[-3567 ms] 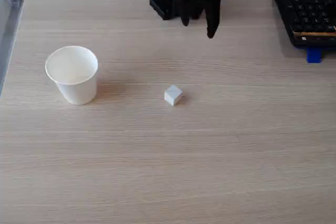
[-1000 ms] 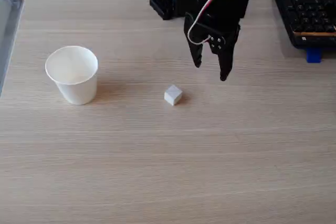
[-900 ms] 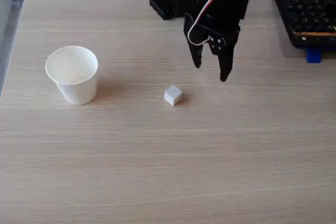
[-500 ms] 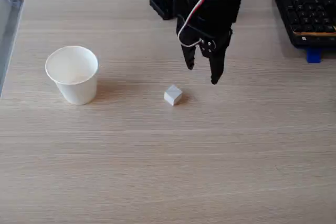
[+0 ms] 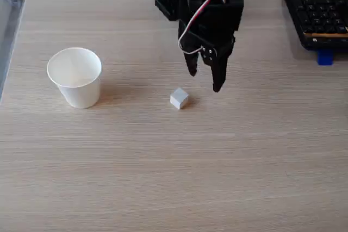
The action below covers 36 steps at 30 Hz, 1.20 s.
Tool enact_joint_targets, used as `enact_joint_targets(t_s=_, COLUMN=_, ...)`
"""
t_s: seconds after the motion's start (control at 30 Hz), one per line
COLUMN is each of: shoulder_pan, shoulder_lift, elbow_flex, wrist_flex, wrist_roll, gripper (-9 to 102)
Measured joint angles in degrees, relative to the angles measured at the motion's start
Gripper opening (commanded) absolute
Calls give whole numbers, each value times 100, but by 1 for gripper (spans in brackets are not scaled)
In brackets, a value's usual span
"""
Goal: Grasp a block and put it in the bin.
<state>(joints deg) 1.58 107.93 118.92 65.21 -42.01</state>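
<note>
In the fixed view my gripper [image 5: 204, 81] hangs over the wooden table [image 5: 174, 177] with its two fingers pointing down and spread apart, nothing between them. The small white block [image 5: 179, 99] sits on the table just below and a little to the left of my fingertips, apart from them; how high I am above the surface is hard to judge from this angle. The white paper cup [image 5: 75, 77] stands upright well off to the left. A black keyboard [image 5: 318, 17] lies at the right edge.

Looks like an office desk
Pale wood-grain desk [image 5: 163, 177], and there's a black keyboard [image 5: 318, 17] at its right corner
</note>
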Motion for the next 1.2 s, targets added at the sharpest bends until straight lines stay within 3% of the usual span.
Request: enact_joint_targets(t_s=1.2, shoulder_pan=773, shoulder_lift=-1274, elbow_flex=-343, wrist_flex=-448, wrist_roll=-281, gripper=28)
